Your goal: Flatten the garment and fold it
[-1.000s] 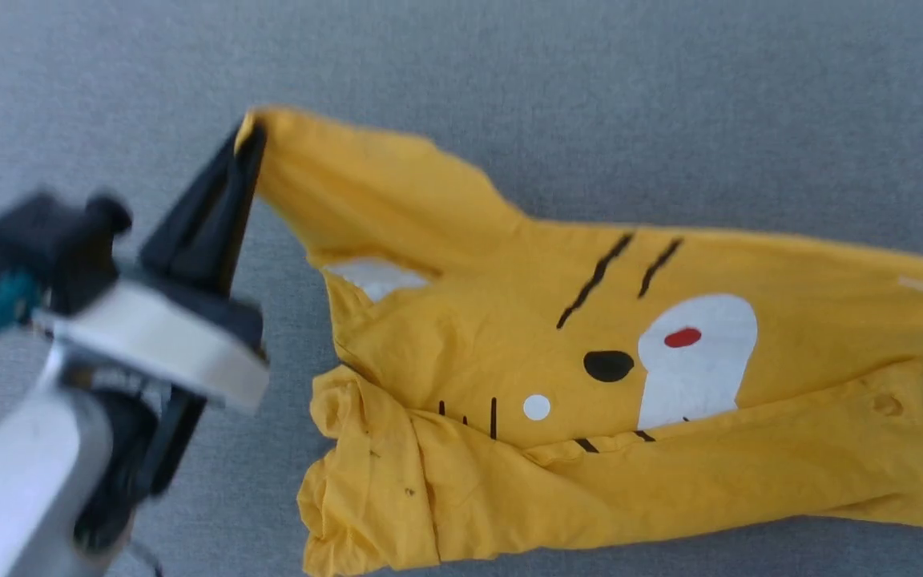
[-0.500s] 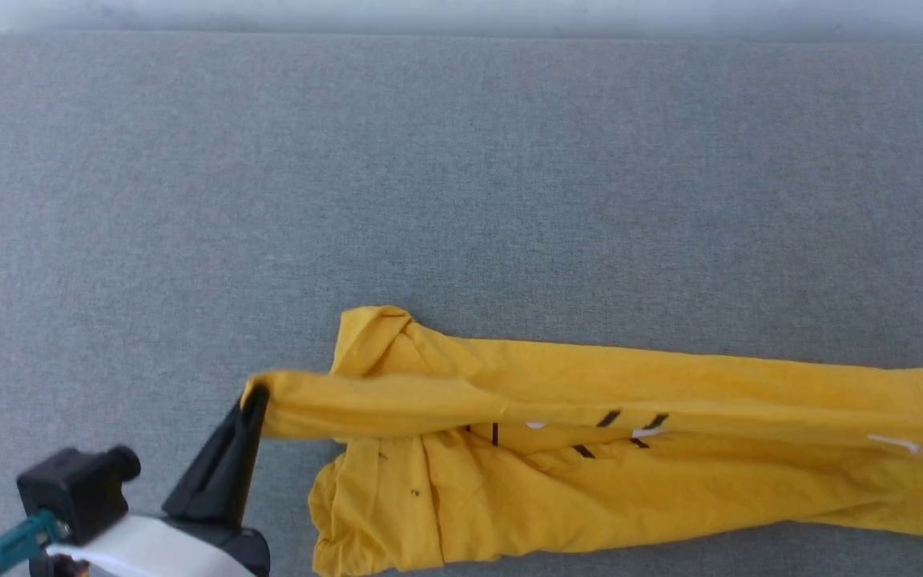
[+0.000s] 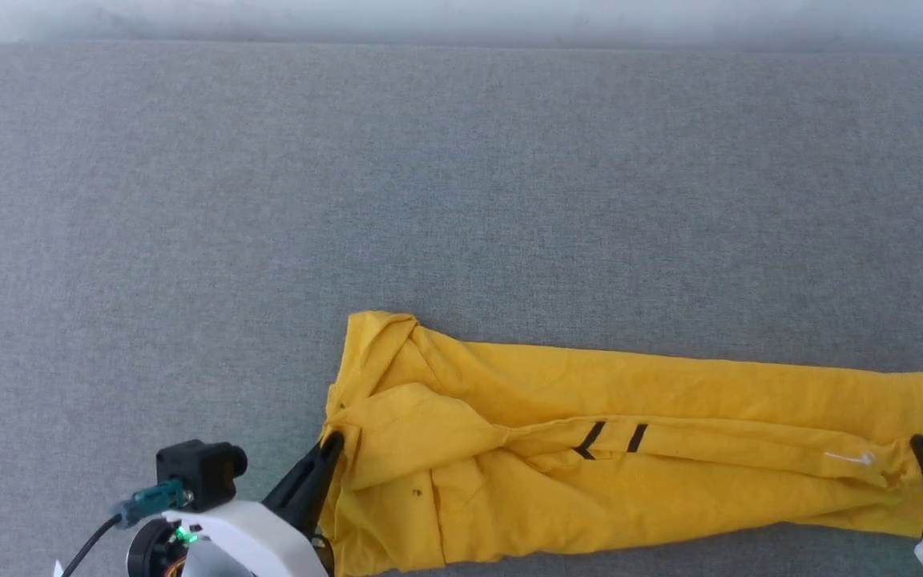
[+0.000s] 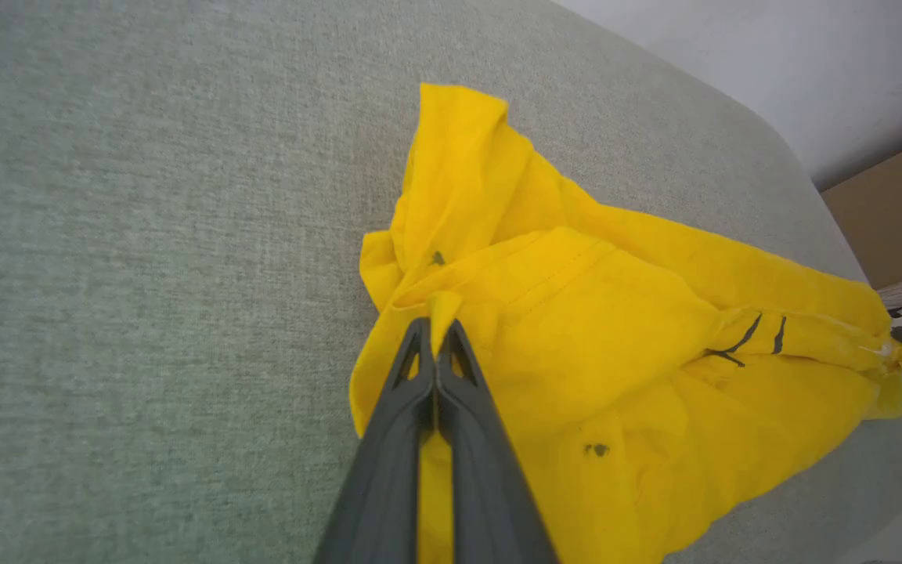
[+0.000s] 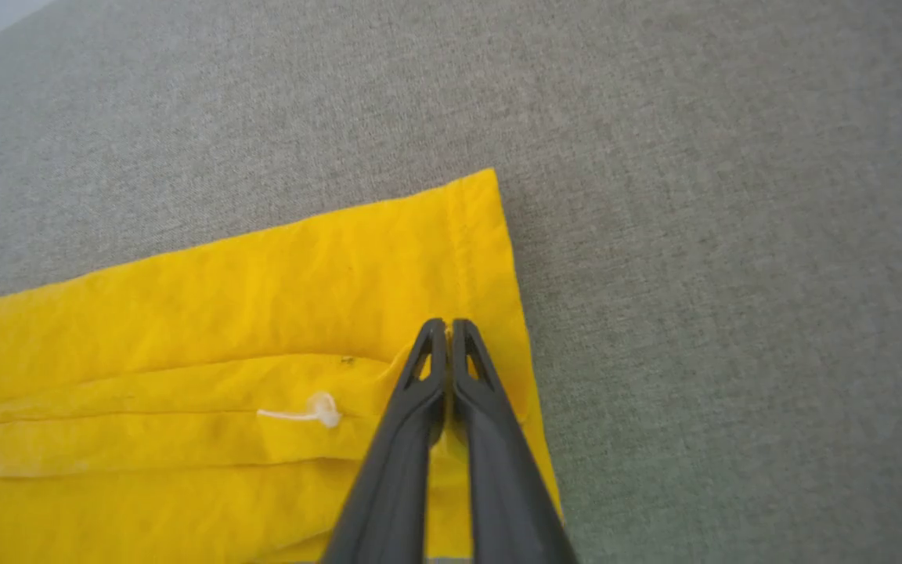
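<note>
Both the left pincer (image 3: pixel 333 440) and the right pincer (image 3: pixel 917 441) are clamped on opposite ends of the yellow garment (image 3: pixel 590 489), its white tag (image 5: pixel 312 412) too small to read.

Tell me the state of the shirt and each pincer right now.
garment, doubled over lengthwise into a wrinkled band, lying on the grey surface
left pincer, shut on the garment's left end
right pincer, shut on the garment's right end
</note>
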You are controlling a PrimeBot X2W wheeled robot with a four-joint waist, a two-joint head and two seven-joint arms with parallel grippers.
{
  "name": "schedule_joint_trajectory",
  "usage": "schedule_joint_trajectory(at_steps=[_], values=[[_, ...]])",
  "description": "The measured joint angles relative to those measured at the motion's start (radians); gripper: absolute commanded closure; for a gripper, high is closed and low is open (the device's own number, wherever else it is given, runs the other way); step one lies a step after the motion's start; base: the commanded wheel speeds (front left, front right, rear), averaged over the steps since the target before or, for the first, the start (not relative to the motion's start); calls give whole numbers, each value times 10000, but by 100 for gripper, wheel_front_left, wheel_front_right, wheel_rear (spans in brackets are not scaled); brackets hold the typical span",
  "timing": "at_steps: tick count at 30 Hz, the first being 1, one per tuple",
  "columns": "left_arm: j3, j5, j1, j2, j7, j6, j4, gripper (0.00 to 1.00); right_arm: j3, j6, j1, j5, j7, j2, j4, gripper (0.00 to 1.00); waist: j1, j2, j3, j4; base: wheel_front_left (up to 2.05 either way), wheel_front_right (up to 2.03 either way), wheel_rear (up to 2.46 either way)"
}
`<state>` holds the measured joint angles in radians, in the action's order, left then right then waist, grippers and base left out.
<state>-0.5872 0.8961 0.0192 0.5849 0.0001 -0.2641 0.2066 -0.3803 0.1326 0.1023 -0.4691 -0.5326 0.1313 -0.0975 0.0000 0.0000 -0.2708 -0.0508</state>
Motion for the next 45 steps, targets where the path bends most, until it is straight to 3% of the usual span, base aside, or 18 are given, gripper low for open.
schedule_joint_trajectory(at_steps=[1,2,3,9,15,19,22,28,29,30,31,39,45], values=[[-19,0,72,-63,2,8,-165,82,25,-2,-9,48,25,15,130,0,0,0,3,-4,0,0,0],[-33,-4,131,-115,4,8,-280,35,6,-2,-22,50,100,4,226,0,0,0,3,-11,0,0,0],[-31,-29,194,-157,-12,8,-330,0,-12,-2,-53,50,157,2,295,0,0,0,-7,-20,0,0,0],[454,-111,294,-261,-848,-115,77,0,-286,-2,-150,-414,316,-48,-203,0,1,0,-83,-35,0,0,0],[1628,-1129,195,-274,-2303,-1193,1114,0,-757,-2,11,-571,127,-25,-725,0,1,0,-209,-68,0,0,0],[1858,-2523,185,-278,-2485,-1906,1444,0,-656,-10,84,-439,-121,-46,-203,0,1,0,-261,-13,0,0,0],[1825,-3290,175,-336,-2548,-2196,1538,0,-443,-10,76,-293,-198,-35,309,0,1,0,-259,52,0,0,0],[1605,-3661,-64,-543,-2560,-2297,1369,0,-136,-10,-96,-240,-82,115,1162,0,0,0,-257,199,0,0,0],[1592,-3674,-83,-560,-2560,-2297,1348,0,-121,-10,-163,-245,-77,142,1269,46,0,0,-261,228,0,0,0],[1580,-3684,-90,-587,-2560,-2297,1333,0,-119,-10,-206,-253,-6,178,1363,85,0,0,-264,258,0,0,0],[1576,-3687,-94,-606,-2560,-2295,1313,0,-171,-10,-252,-309,73,184,1446,100,0,0,-264,286,0,0,0],[1553,-3691,-160,-619,-2558,-2291,1118,0,-558,12,-411,-351,322,257,1760,100,0,0,-93,369,0,0,0],[1421,-3791,-171,-602,-2541,-2293,1022,0,-2119,4,-391,173,516,771,1733,100,0,0,-19,374,0,0,0]])
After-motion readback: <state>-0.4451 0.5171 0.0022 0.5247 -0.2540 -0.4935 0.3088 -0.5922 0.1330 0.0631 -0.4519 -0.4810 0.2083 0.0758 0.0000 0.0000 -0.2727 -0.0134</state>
